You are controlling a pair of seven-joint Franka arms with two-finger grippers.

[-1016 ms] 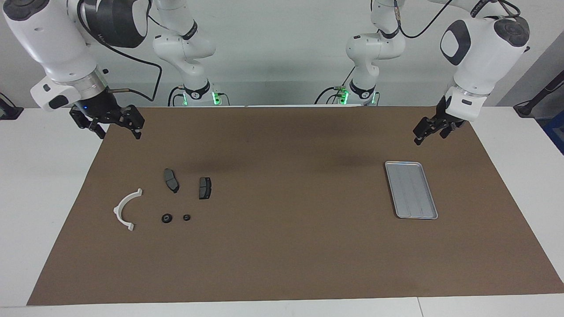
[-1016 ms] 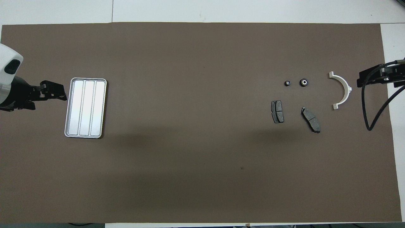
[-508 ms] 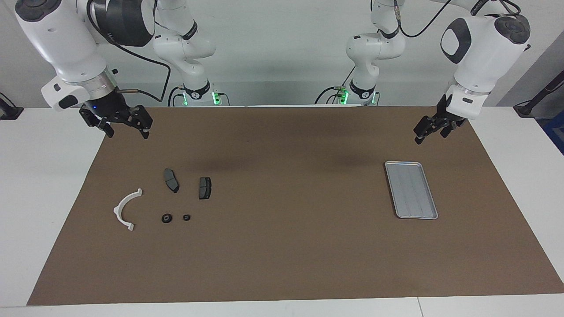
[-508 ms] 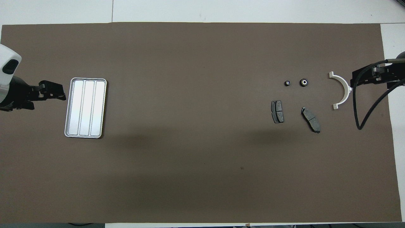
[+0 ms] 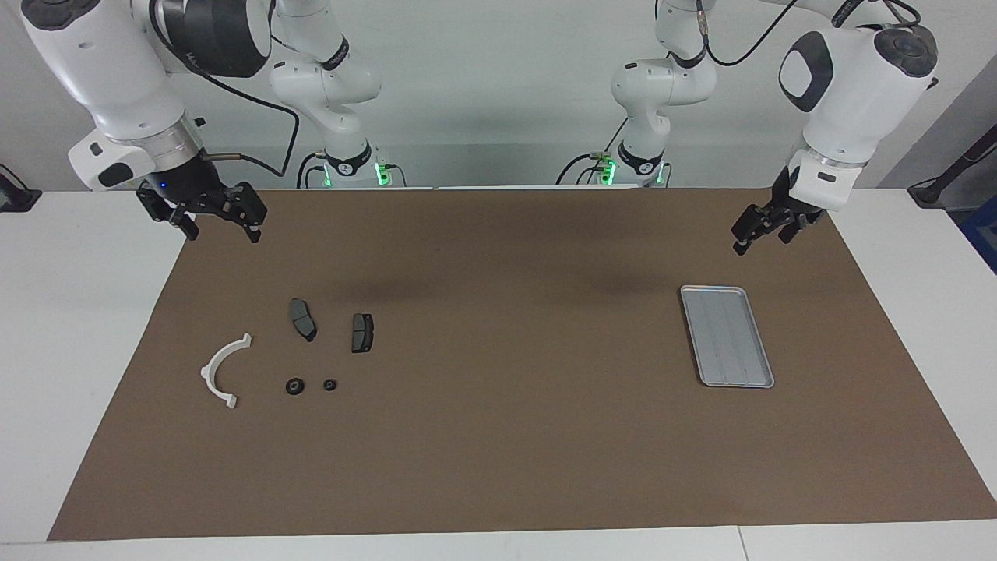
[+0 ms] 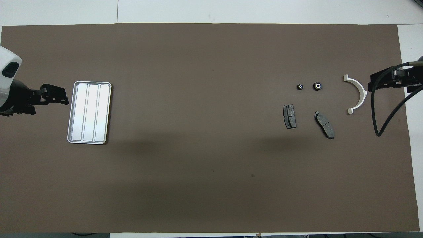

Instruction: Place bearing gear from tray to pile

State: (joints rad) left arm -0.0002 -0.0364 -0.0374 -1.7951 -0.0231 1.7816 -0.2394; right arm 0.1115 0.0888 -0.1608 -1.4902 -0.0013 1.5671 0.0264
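Bearings first: two small dark round parts, one (image 5: 295, 386) a little larger than the other (image 5: 329, 384), lie on the brown mat (image 5: 498, 436) at the right arm's end of the desk. They sit beside the white arc bracket (image 5: 206, 372) and farther from the robots than the two dark plates (image 5: 303, 319) (image 5: 362, 332), so they already belong to the pile. The tray (image 5: 728, 336) at the left arm's end holds nothing. By that layout the placing looks finished, and what remains for you is a clean retreat.

Your right hand (image 5: 220, 230) hangs released and empty over the mat's right-hand edge, well apart from the pile. Your left hand (image 5: 759, 238) is raised beside the tray, also released and carrying nothing. Hold both high as you park them, and do not sweep low across the pile, since the small round parts would likely roll at a touch.

You cannot make out teeth on the two round parts, so which of them is the bearing gear stays uncertain. From overhead the right hand is cut off at the frame's edge.
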